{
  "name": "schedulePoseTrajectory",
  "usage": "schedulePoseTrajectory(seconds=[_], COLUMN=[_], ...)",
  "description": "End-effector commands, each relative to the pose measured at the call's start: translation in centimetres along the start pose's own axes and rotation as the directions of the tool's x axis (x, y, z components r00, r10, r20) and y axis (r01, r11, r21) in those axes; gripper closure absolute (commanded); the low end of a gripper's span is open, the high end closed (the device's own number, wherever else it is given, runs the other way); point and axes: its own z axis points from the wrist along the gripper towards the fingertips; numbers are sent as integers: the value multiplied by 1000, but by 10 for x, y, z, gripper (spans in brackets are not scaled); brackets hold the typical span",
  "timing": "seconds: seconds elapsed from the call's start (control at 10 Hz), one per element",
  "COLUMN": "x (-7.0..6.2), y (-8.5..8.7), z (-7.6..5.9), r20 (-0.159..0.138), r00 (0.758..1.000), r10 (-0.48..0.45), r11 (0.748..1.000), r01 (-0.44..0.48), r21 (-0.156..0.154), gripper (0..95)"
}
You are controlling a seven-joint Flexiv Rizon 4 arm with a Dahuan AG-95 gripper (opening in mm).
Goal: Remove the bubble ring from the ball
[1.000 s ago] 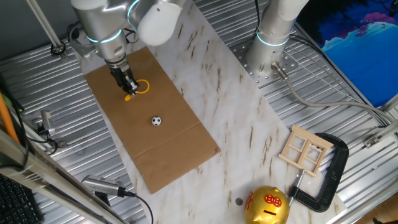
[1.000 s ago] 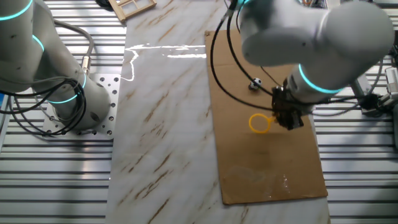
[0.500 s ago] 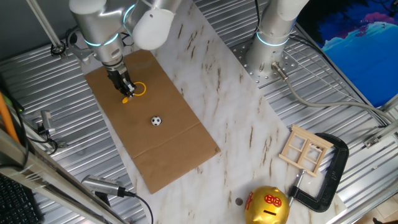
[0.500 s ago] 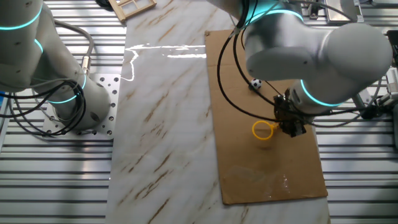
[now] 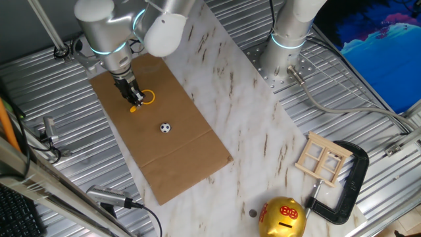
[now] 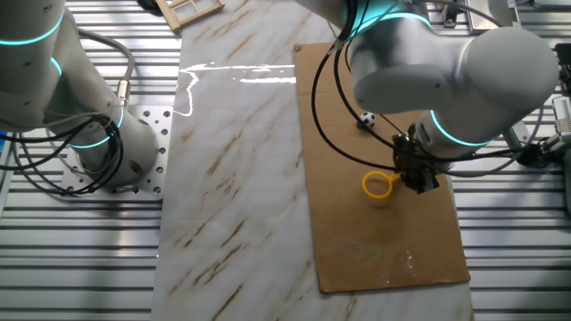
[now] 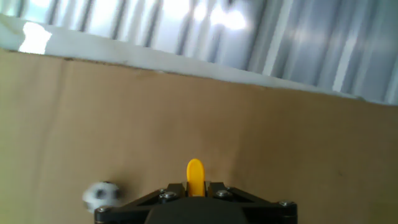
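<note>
The bubble ring (image 5: 147, 97) is a yellow loop with a short handle, low over the brown cardboard sheet (image 5: 177, 151). My gripper (image 5: 135, 99) is shut on its handle. In the other fixed view the ring (image 6: 376, 185) sticks out to the left of my gripper (image 6: 412, 178). In the hand view the yellow handle tip (image 7: 194, 176) shows between my closed fingers. The ball (image 5: 165, 128) is small, white with black patches, and lies apart from the ring on the cardboard; it also shows in the other fixed view (image 6: 366, 119) and blurred in the hand view (image 7: 102, 195).
A second robot base (image 5: 283, 59) stands at the back of the marble board (image 5: 250, 131). A gold piggy bank (image 5: 283, 217), a black clamp (image 5: 342, 191) and a small wooden frame (image 5: 322, 160) sit at the near right. Ribbed metal surrounds the board.
My gripper has carried the ring a little further from the ball across the cardboard over the last second. The ball has not moved.
</note>
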Motion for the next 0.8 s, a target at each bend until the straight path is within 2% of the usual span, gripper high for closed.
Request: schedulePoseTrajectory(seconds=[0.1,0.2,0.5,0.6,0.7,0.8], x=[0,0,0,1,2,3], y=[0,0,0,3,9,16], z=[1,1,1,-4,-8,-15], r20=[0,-1,-3,-6,-14,-23], r00=[1000,1000,1000,999,999,999], r10=[-20,-27,-27,-36,-33,-34], r11=[1000,1000,1000,999,999,999], r01=[20,27,27,36,33,34], r21=[3,3,2,0,0,1], gripper=[950,760,760,760,950,950])
